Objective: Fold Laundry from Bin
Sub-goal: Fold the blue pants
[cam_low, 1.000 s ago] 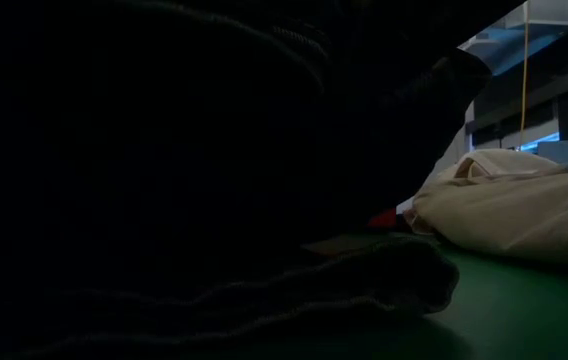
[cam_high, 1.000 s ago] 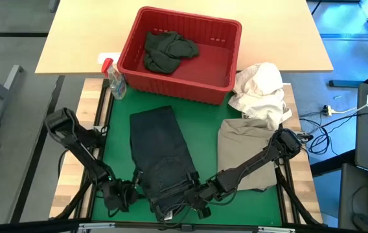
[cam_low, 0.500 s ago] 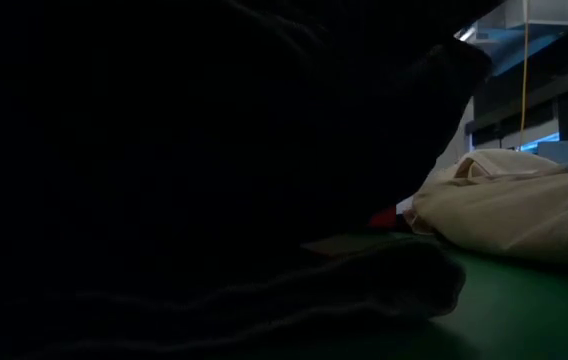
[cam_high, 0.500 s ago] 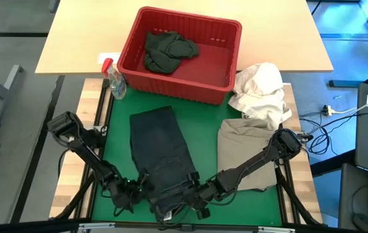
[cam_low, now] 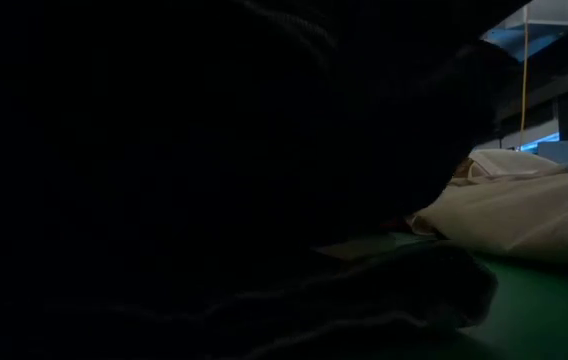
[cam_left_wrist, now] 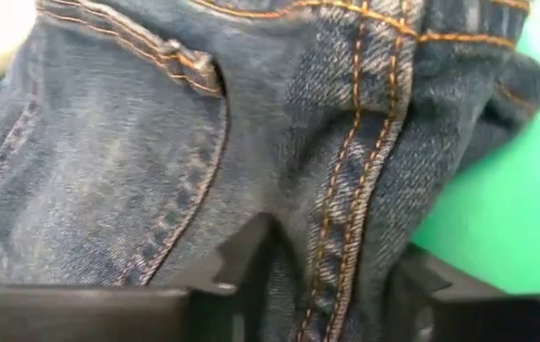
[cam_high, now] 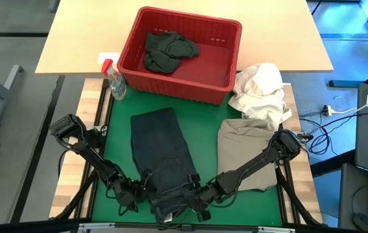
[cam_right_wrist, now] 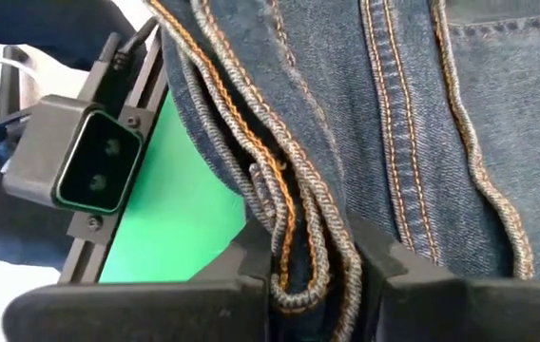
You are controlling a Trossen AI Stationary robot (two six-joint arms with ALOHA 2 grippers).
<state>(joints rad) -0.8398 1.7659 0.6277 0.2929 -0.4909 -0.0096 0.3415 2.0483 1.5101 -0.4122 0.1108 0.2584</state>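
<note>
Both grippers pinch the near waistband of the dark jeans (cam_high: 164, 162): the right gripper (cam_right_wrist: 313, 275) clamped on a folded seam, the left gripper (cam_left_wrist: 332, 285) astride a stitched fold. Jeans lie on the green mat (cam_high: 207, 123); red bin (cam_high: 190, 90) beyond holds dark clothes (cam_high: 168, 50).

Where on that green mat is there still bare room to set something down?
Bare green mat shows between the dark jeans and the mat's left edge, and in a narrow strip between the jeans and the khaki garment. The near edge is crowded: both arms' fingers work at the jeans there.
</note>
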